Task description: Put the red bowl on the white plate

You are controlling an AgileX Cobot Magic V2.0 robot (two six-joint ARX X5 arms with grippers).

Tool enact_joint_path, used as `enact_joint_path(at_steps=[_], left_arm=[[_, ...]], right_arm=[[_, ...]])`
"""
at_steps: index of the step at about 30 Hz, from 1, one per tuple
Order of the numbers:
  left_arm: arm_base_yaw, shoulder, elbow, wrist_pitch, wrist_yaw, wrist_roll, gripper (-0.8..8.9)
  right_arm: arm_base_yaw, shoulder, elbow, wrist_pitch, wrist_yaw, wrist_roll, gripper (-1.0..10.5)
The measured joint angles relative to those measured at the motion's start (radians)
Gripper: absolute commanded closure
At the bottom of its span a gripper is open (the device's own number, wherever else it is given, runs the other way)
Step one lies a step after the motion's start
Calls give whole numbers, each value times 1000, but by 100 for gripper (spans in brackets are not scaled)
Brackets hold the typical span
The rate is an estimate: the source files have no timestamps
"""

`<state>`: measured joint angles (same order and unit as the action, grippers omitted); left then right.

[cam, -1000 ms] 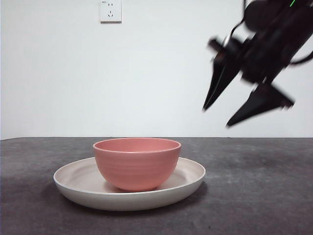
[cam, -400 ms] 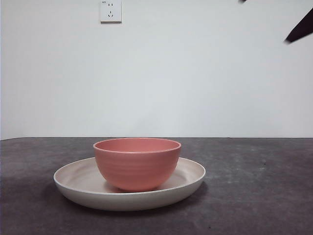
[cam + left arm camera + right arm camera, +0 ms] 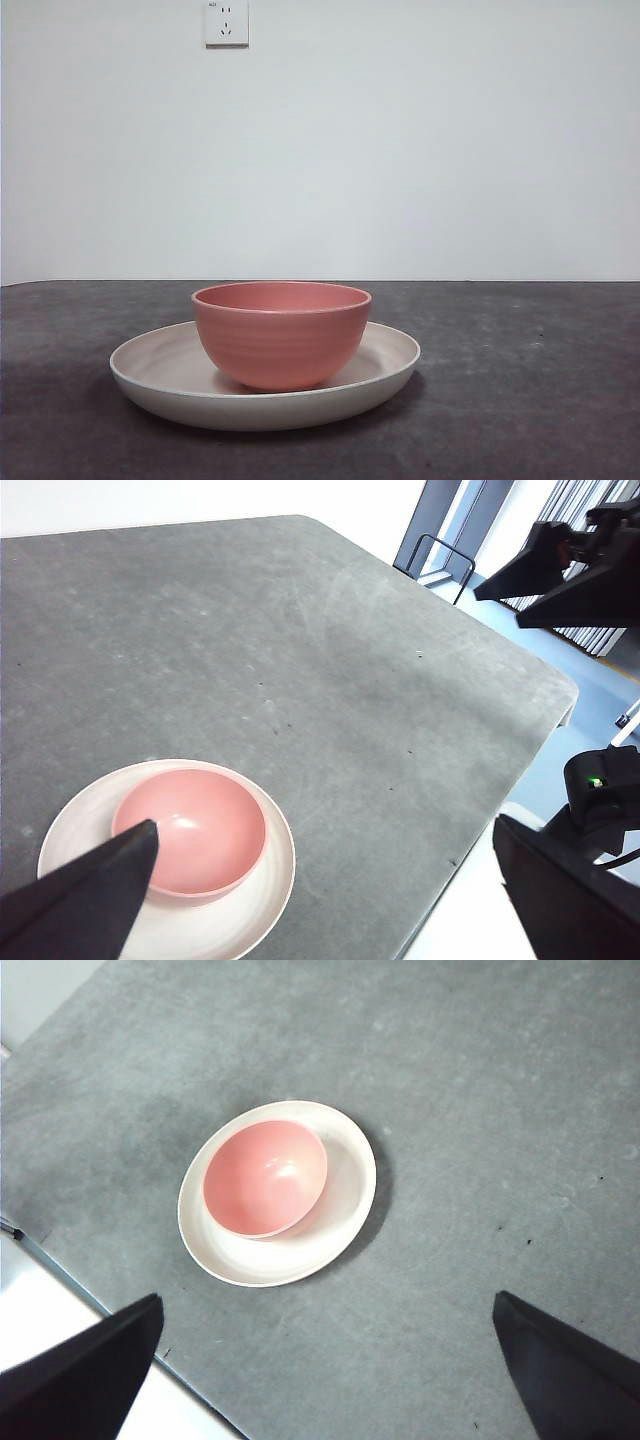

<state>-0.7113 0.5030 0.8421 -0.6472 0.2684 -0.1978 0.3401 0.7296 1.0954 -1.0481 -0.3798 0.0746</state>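
Note:
The red bowl (image 3: 281, 334) stands upright inside the white plate (image 3: 385, 372), a little off the plate's middle. Nothing touches them. No gripper shows in the front view. In the left wrist view the bowl (image 3: 190, 830) and plate (image 3: 265, 905) lie below my left gripper (image 3: 325, 825), which is open, empty and held well above the table. In the right wrist view my right gripper (image 3: 328, 1298) is open and empty, high above the bowl (image 3: 265, 1177) and plate (image 3: 345, 1195). The right gripper also shows in the left wrist view (image 3: 500, 608), raised off past the table's corner.
The dark grey table (image 3: 520, 380) bears only the plate and bowl. Its edge and corner show in the left wrist view (image 3: 560, 695), and an edge shows in the right wrist view (image 3: 90, 1295). A wall socket (image 3: 226, 22) is on the white wall behind.
The open gripper that hung at the upper right of the front view has lifted up and out of that view. The bowl and plate have not moved.

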Motion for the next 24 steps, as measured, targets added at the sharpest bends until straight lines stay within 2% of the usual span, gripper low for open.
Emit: enact_joint_path(at_steps=[7,9,10,12,13,14,24], left_arm=[[0,0,0,0,0,0,284],[0,0,0,0,0,0,337],[0,0,0,0,0,0,438],[0,0,0,-1,0,0,794],[0,0,0,-3,0,0,789],[0,0,0,-6,0,0,790],[0,0,0,-6,0,0,794]], right_arm=[[0,-25,0,-17,-2,0,396],[0,-25,0,-17,-10,0,425],[0,-25,0,-17,-10,0,511],[0,-25,0,-17,-11,0,831],[0,-25,0,-17,-10,0,969],[0,-25,0,-17,-11,0,920],[0,-25,0,-17,-37,0,924]])
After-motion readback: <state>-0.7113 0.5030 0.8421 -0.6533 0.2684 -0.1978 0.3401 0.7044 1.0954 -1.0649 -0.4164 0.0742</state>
